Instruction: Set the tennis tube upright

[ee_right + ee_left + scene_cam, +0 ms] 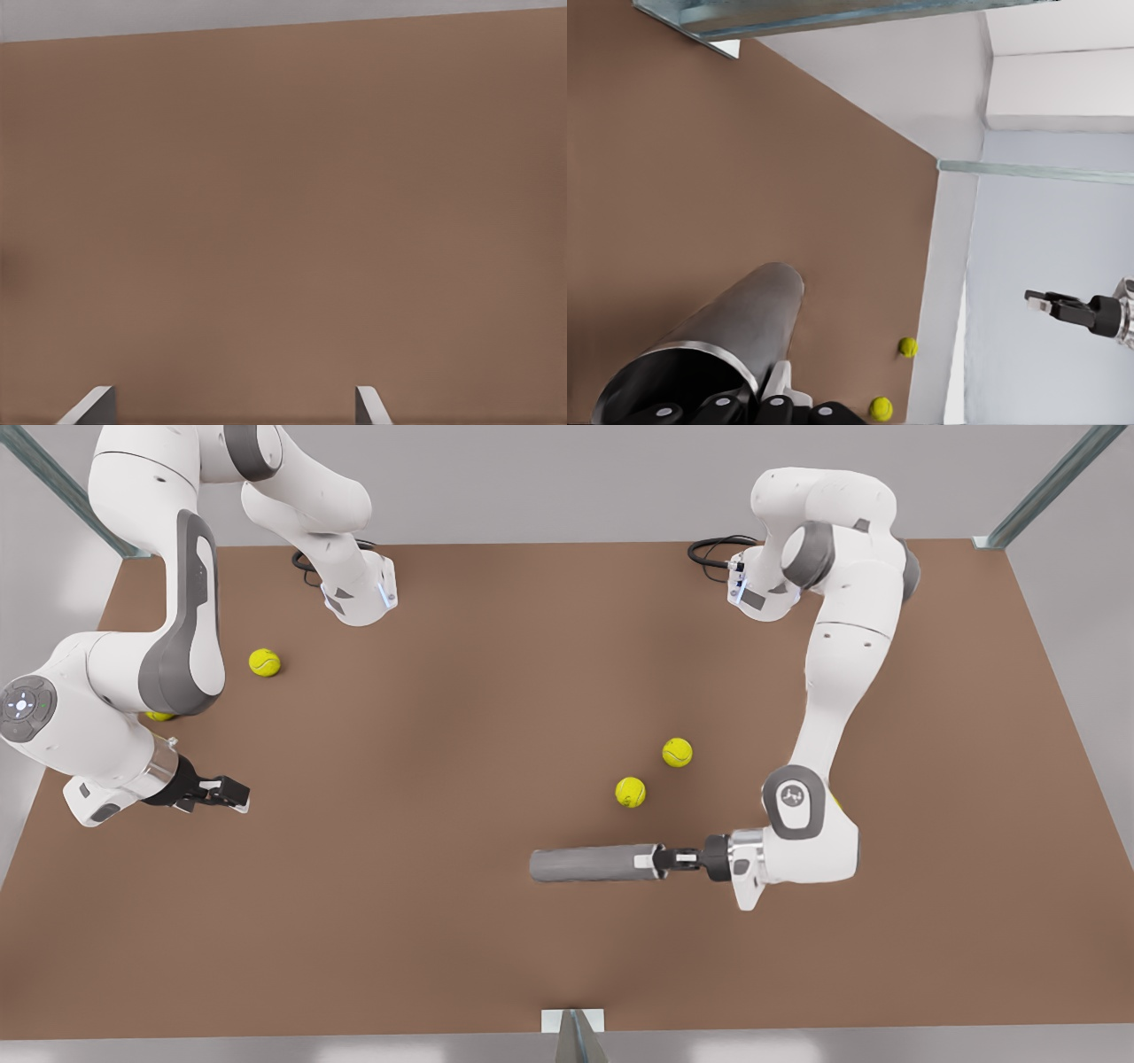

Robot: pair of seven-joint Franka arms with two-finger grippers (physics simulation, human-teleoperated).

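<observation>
Tennis tube [589, 864] is held on its side above the brown table [443, 921], the nearest thing to the front camera, pointing toward the front view's left. Left gripper [666, 860] grips the tube's silvery-rimmed end, fingers [722, 407] closed over the rim [682, 354], tube horizontal. Two tennis balls [631, 792] [677, 752] sit just beyond the tube, near each other but apart. Right gripper [232, 793] hovers well away from the tube at the front view's left, waiting; its fingertips [89, 405] stand wide apart, holding nothing. Another ball [264, 662] lies beyond that gripper, one more [159, 715] half hidden under its arm.
</observation>
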